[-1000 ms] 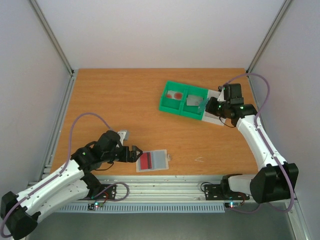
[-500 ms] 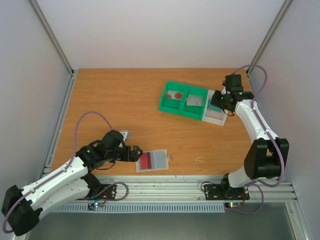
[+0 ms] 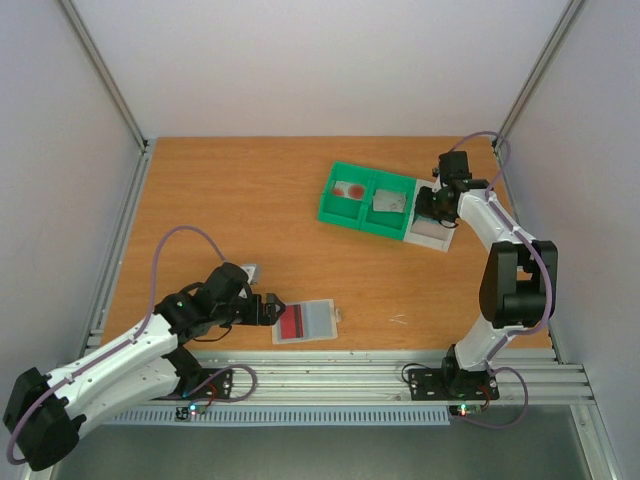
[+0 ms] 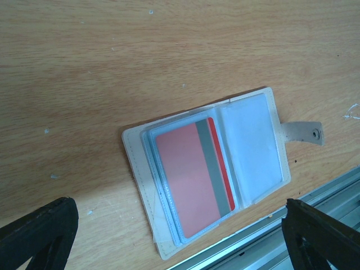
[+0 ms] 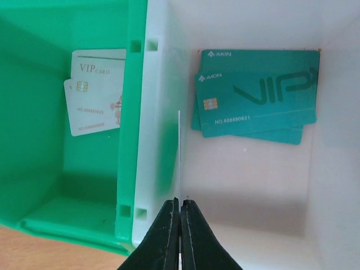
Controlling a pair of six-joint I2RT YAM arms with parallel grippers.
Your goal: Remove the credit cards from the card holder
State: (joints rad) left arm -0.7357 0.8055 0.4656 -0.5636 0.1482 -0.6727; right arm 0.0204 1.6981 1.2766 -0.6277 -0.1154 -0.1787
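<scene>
right gripper (image 5: 180, 216) just swung over white plastic tray (image 5: 247, 225) far right, jaws clenched, 3 teal VIP cards (image 5: 256, 98) in it | left gripper (image 3: 272, 307) gaping wide by translucent grey-blue card holder (image 3: 318, 318), near edge | pink red-striped card (image 4: 194, 180) still inside, not done imo

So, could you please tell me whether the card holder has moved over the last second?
No. The card holder lies open at the same spot by the near edge of the table as before.
</scene>
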